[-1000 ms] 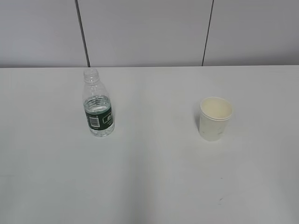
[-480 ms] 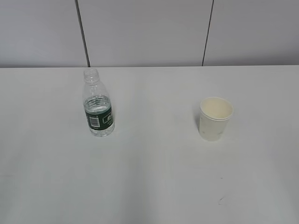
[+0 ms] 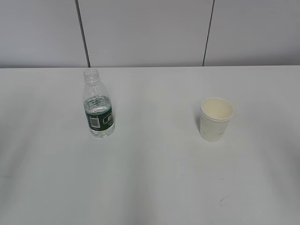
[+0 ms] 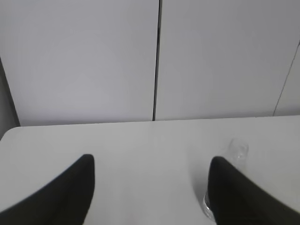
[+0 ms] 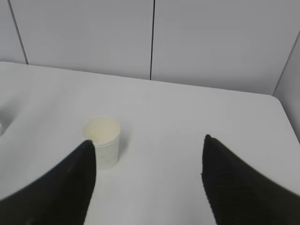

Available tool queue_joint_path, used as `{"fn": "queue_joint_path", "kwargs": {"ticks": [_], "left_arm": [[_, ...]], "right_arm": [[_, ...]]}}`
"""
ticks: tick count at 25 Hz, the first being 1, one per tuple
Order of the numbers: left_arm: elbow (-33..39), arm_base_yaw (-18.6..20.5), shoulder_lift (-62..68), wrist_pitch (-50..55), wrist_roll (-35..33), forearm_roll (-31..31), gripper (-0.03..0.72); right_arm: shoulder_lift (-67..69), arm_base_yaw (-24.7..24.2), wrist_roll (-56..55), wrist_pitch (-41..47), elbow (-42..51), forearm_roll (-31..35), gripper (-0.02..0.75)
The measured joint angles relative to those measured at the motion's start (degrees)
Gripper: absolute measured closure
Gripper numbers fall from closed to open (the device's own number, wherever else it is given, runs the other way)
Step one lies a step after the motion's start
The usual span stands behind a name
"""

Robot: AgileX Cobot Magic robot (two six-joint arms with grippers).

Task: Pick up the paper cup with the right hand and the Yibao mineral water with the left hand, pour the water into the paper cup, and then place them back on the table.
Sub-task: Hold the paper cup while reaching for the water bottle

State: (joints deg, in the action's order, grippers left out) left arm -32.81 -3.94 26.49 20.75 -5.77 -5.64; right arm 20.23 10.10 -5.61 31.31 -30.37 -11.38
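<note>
- Bottle [image 3: 98, 110] upright, counter [image 3: 150, 178] left; cup [image 3: 216, 119] upright, well apart to the right.
- Left claw [image 4: 150, 187] and right claw [image 5: 147, 180]: fingers spread, empty, short of their targets.
- Bottle: capless, thin-walled, likely crushes; grip at label.
- Cup: light, soft; grip mid-wall, gently.

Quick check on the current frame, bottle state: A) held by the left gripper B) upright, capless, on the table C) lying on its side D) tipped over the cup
B: the Yibao mineral water stands upright with an open neck on the table, well apart from the paper cup; the left hand is open and holds nothing.
</note>
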Motion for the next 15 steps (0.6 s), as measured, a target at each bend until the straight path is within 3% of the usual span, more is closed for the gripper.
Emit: {"fn": "queue_joint_path", "kwargs": {"ticks": [10,15], "left_arm": [[5.5,-0.3,17.0,-20.2,0.0,-1.0,0.22],[10.7,-3.7,23.9,-32.8,0.5,-1.1,0.22]], "right_arm": [[17.1,0.0,-5.8,-29.0,10.4,-0.4,0.187],[22.4,0.0,-5.9,-40.5,14.5,-0.7,0.187]]}}
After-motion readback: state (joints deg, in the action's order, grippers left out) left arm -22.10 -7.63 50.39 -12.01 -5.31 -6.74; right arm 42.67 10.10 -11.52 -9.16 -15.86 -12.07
